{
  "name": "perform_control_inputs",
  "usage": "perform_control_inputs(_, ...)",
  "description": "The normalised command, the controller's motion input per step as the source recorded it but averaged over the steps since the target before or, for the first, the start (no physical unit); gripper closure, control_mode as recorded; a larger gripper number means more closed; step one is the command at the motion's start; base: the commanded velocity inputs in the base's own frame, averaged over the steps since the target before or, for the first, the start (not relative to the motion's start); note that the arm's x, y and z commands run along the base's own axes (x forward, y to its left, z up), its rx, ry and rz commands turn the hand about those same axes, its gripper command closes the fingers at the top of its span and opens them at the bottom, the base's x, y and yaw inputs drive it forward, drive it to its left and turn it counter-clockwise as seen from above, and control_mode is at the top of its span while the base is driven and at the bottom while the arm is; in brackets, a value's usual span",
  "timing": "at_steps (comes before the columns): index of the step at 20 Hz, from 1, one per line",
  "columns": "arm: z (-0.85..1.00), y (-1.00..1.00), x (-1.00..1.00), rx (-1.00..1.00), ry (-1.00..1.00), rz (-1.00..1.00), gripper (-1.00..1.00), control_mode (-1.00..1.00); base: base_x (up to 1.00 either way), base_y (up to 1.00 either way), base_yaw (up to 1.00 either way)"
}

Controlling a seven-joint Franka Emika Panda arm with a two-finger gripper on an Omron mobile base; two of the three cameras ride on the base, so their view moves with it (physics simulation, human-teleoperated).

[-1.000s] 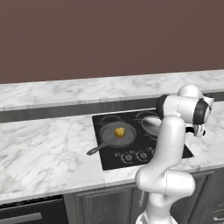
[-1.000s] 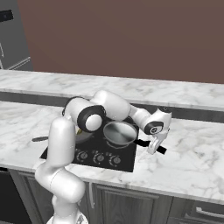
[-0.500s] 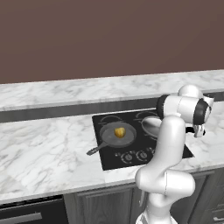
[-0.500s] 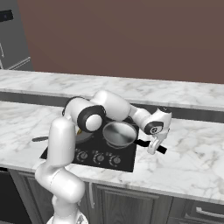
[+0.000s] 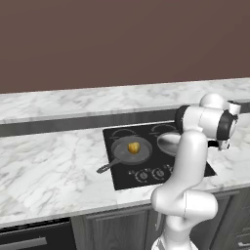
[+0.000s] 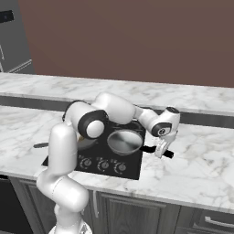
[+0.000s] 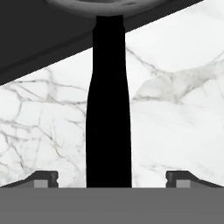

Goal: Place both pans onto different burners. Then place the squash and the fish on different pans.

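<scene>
Since a second ago, almost nothing in the base views is changing place: skillet and squash are sitting where they were, the silver pan has settled a little lower and the arm has shifted slightly. What also differs is the gripper (image 7: 112, 177): it is now standing apart, one tip on each side of the black handle (image 7: 108, 113), no longer clamped on it.

Silver pan (image 6: 124, 140) is resting on the right front of the cooktop (image 5: 115, 178), its handle reaching out over the marble counter (image 6: 201, 164). Skillet (image 5: 129, 149) is sitting on the left front burner with the squash (image 5: 133, 147) already inside it. Fish: I am not finding it in these views.

Risks I am noting:
- Tips are straddling the handle closely. If the hand pulls sideways instead of straight up, a tip could catch the handle and spin the silver pan off its burner.
- The handle is overhanging the counter, so a low sweep of the arm toward the fish could clip it.
- Any reach across the cooktop is passing near the skillet; a knock there could roll the squash out.
</scene>
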Motion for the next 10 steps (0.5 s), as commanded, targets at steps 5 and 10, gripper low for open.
perform_control_inputs(5,0.6,0.0,-0.02,0.0,0.0,0.0,-1.0,-1.0,0.0,0.0,0.0)
perform_control_inputs(10,0.63,0.0,-0.01,0.0,0.0,0.0,-1.0,-1.0,0.0,0.0,0.0)
